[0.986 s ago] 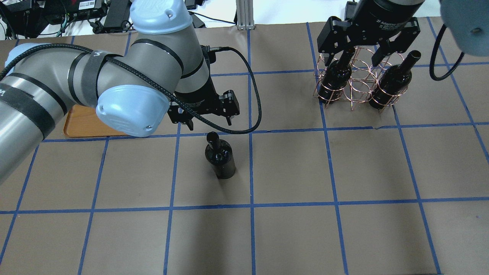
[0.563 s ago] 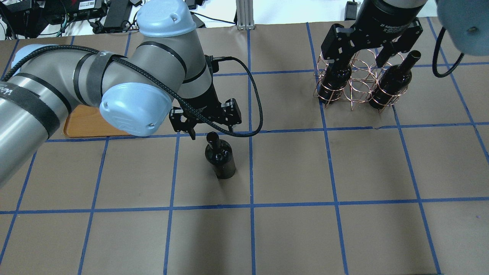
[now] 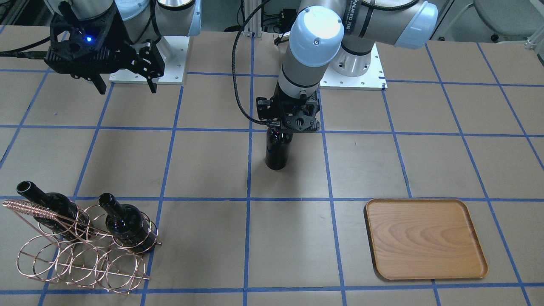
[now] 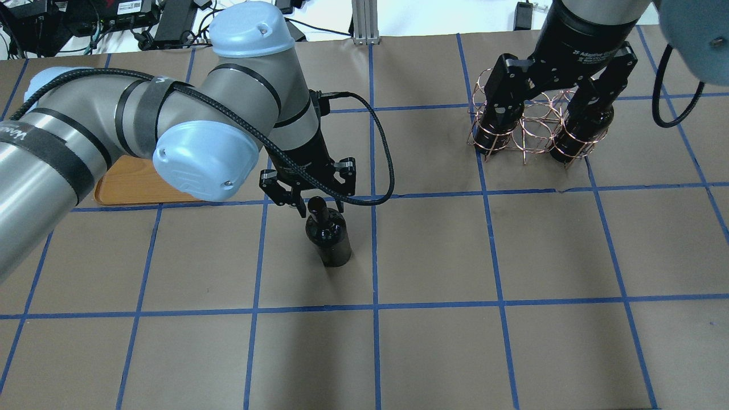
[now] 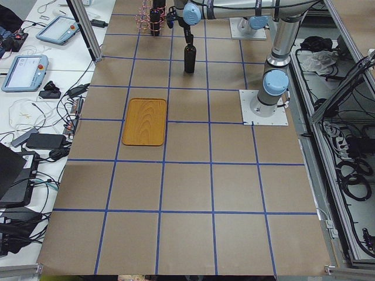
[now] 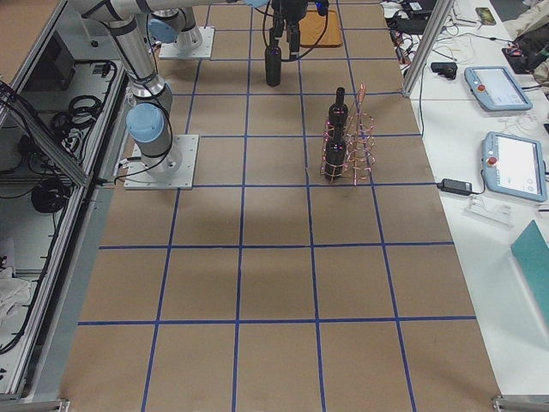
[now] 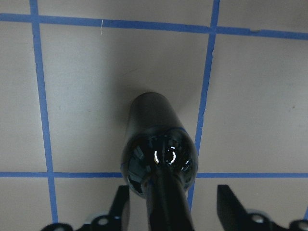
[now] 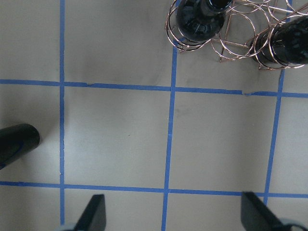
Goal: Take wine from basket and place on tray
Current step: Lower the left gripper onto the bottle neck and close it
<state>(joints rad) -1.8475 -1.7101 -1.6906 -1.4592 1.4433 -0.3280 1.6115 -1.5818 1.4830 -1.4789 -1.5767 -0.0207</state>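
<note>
I count three glossy near-black glass wine bottles, one copper wire basket of round rings and one flat brown wooden tray. One bottle (image 3: 277, 153) stands upright on the tabletop near the middle, well apart from both the basket and the tray. My left claw (image 7: 172, 197) sits over its neck with the jaws parted. In the left wrist view one finger (image 7: 121, 207) stands on each side of the neck and a gap shows on both sides, so nothing is gripped.

The other two bottles (image 3: 53, 208) (image 3: 127, 221) sit in the rings of the basket (image 3: 85, 250), side by side. From over the robot's shoulders the basket stands far right.

My right claw (image 8: 173, 198) is spread wide and holds nothing. It hangs above the tabletop, and its wrist view shows the basket with its two bottles at the top edge.

The tray (image 3: 425, 238) lies flat on the far left with no bottle on it.
</note>
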